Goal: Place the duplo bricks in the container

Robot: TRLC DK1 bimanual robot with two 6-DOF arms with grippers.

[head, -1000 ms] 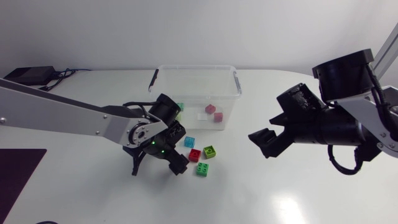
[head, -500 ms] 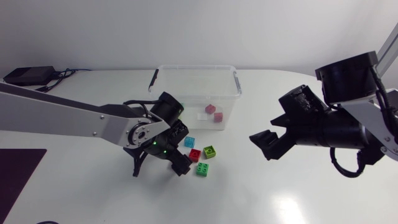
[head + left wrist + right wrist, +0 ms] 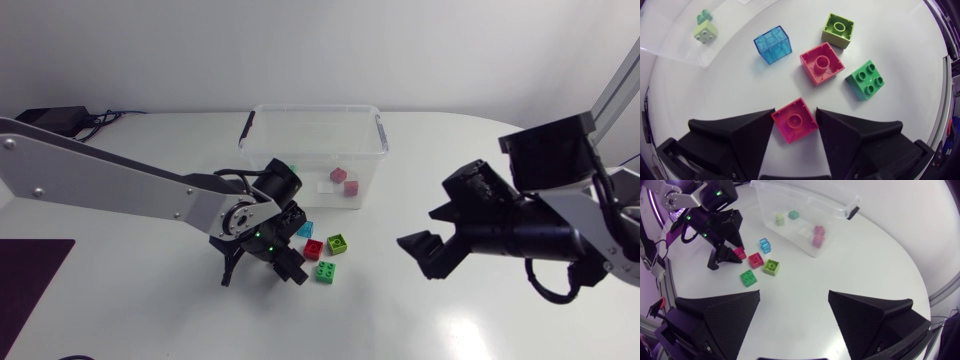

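Down at the table's [image 3: 450, 320] middle, the left gripper [image 3: 260, 270] [image 3: 795, 119] sits low over the surface. Its jaws are apart, with a magenta brick [image 3: 794, 120] lying flat in the gap. The brick's corners come close against the inner faces, but nothing shows it being squeezed. From the head view this brick is hidden under the gripper; the right wrist view catches it as a small patch [image 3: 739, 253] beside a black finger.

Four more Duplo bricks lie loose just right of it, near each other but apart:
- a clear blue brick [image 3: 304, 229] [image 3: 772, 44], nearest the container
- a red brick [image 3: 314, 249] [image 3: 821, 63]
- a lime brick [image 3: 338, 243] [image 3: 838, 30]
- a green brick [image 3: 325, 271] [image 3: 865, 80] with four studs, nearest of all

The container [image 3: 315, 110] [image 3: 805, 200], a clear lidless box, stands at the far side. In the left wrist view only one corner of it [image 3: 685, 45] shows. Inside are pink bricks [image 3: 345, 180], blurred through the wall, so stacked or side by side cannot be told. There is also a white piece [image 3: 325, 187], a pale green brick [image 3: 705, 33] and a teal brick [image 3: 704, 17] that the left arm half covers from above.

The right gripper [image 3: 428, 230] [image 3: 794, 294] hangs over bare table at the right, well apart from the bricks, spread wide and holding nothing. The bases of its fingers are cut off at the edge of its own view. A dark mat [image 3: 30, 265] is cropped at the near left.
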